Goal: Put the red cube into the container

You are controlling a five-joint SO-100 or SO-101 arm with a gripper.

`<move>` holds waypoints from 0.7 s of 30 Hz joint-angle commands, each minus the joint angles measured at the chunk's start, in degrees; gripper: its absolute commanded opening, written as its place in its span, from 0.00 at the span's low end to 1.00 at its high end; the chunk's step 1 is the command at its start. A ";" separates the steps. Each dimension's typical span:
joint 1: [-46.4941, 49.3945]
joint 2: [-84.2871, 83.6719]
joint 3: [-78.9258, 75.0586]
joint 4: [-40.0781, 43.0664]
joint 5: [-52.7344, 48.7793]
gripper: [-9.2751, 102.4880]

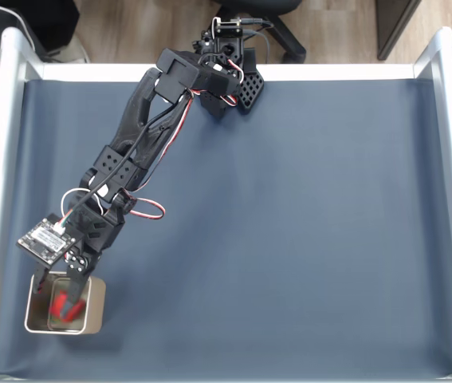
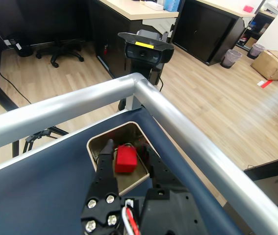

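Now at the release step. Bench [image 1: 289, 239] with blue mat lies below the claw; the container [image 2: 97, 144] sits directly under the claw [image 2: 129, 156], near the rail corner. Claw has let go of the red cube [image 2: 126, 159], which is dropping into the tin. Next move, as judged: lift clear.

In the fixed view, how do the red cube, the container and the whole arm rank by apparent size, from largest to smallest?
1. The arm, by far the largest.
2. The container, at the table's lower left corner.
3. The red cube, partly hidden between the fingers of the gripper, clearly smaller than the container's mouth.
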 commanded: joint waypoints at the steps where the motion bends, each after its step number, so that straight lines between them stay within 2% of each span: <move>1: 0.44 0.97 -1.67 -1.14 -0.09 0.29; 21: 0.79 0.53 -1.32 -1.93 -0.62 0.31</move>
